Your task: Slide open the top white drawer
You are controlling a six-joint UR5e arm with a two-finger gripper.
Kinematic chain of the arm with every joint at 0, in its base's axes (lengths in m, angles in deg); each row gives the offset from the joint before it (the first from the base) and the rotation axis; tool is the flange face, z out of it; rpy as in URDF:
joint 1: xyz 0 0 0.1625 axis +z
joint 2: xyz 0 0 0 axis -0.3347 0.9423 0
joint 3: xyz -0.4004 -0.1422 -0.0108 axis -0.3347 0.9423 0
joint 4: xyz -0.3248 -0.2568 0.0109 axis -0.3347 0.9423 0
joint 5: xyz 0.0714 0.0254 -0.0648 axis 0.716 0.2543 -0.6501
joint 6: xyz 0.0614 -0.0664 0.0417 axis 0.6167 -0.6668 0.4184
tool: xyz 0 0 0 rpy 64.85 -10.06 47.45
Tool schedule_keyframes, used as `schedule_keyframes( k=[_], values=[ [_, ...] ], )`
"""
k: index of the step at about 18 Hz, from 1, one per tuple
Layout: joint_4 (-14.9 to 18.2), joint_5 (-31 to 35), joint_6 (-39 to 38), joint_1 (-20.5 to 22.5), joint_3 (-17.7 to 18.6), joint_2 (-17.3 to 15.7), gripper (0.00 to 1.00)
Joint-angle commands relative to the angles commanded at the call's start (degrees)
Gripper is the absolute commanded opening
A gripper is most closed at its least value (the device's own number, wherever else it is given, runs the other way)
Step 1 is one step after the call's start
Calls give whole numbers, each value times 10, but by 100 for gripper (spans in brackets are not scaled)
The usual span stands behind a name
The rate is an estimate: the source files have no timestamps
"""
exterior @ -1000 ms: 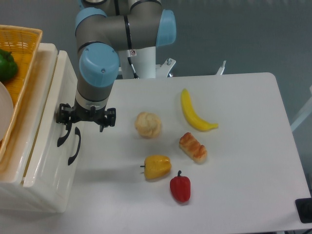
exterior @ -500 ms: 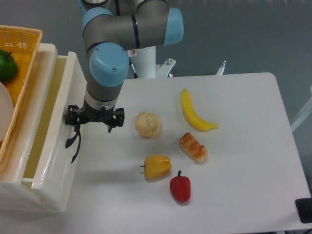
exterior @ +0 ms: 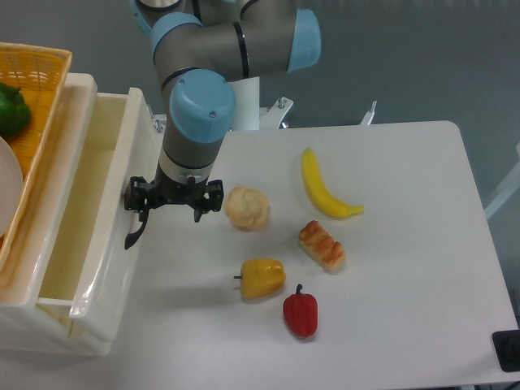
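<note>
The top white drawer (exterior: 122, 244) stands slid out of the cream cabinet, its empty inside showing from above. Its curved black handle (exterior: 134, 231) sits on the front wall, facing the table. My gripper (exterior: 170, 213) hangs just right of that front. Its two black fingers are spread apart, and the left finger (exterior: 143, 210) touches the upper end of the handle. The fingertips are partly hidden under the wrist. The lower drawer is hidden beneath the open one.
A wicker basket (exterior: 36, 89) with a green pepper (exterior: 11, 108) sits on the cabinet top. On the table lie a bread roll (exterior: 247, 208), a banana (exterior: 323, 187), a pastry (exterior: 322, 244), a yellow pepper (exterior: 262, 278) and a red pepper (exterior: 301, 313).
The gripper has moved right, and the top drawer has slid out with it, from nearly shut to partly open. The lower handle is no longer visible.
</note>
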Motion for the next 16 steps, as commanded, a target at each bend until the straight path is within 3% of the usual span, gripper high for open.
schedule_keyframes(
  k=[16],
  values=[
    [0, 39, 83, 29, -5, 2, 100]
  ],
)
